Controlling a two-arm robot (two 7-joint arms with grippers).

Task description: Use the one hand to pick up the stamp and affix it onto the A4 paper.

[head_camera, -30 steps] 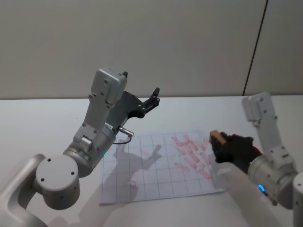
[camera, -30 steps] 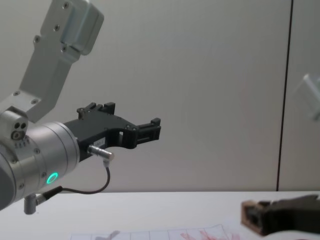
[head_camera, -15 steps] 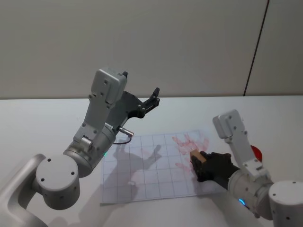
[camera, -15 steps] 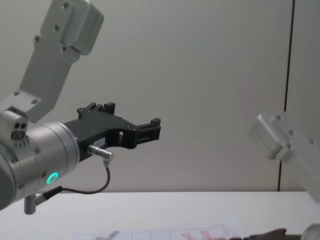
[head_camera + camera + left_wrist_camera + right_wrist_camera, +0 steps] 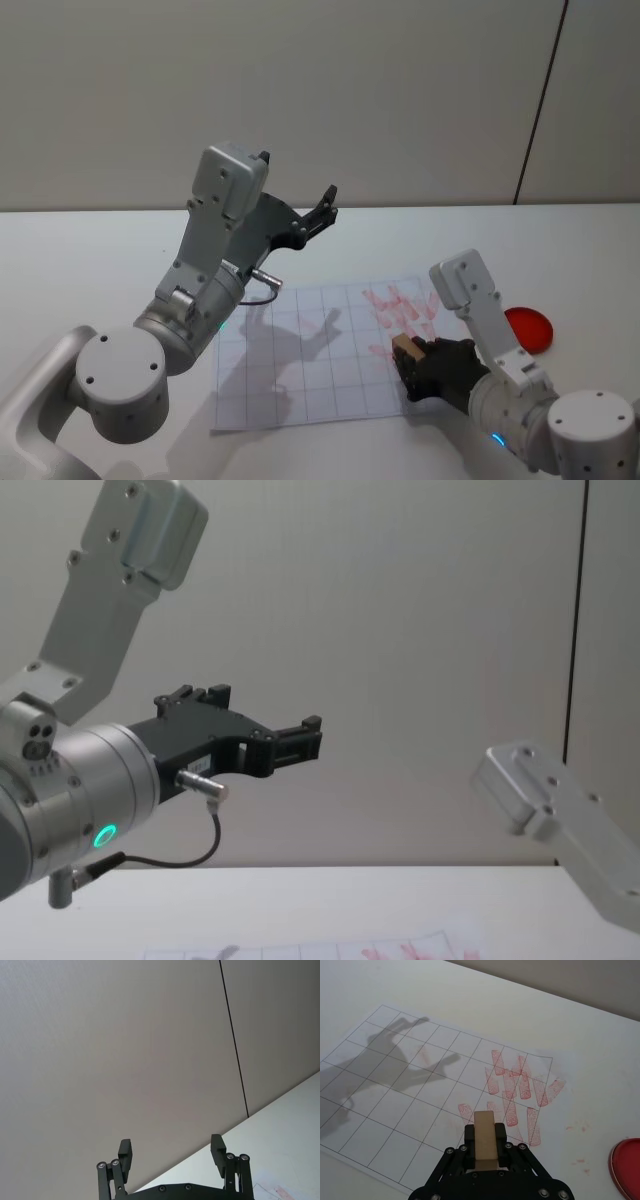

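Right gripper [image 5: 418, 362] sat lower right of centre in the head view, clenched on the stamp [image 5: 404, 348]. The stamp stuck out past the fingertips, over the right part of the paper [image 5: 300, 370]. This grip probably leaves the printing face free to reach the sheet. Whether the face was touching the paper could not be told.

Left gripper [image 5: 322, 207] was parked high, upper centre of the head view, above the table [image 5: 90, 260] beyond the paper. Likely held there to keep out of the working arm's way. Its fingers [image 5: 125, 1152] were spread apart with nothing between them.

Red ink pad [image 5: 527, 330] lay on the table just right of the paper, within reach of the right arm, which suits re-inking.

Views compared:
- The head view gave the layout: both arms, the paper and the pad.
- The right wrist view showed what the head view blurred. The grid boxes were visible, red marks [image 5: 520, 1085] crowded into the boxes near the pad, and the wooden block sat squarely between the jaws. The stamp pointed at a box beside those marks. The left arm's shadow lay across the unmarked boxes.
- The left wrist view showed the open fingers against the wall [image 5: 125, 1035].
- The chest view showed the left gripper side-on, well above the table.
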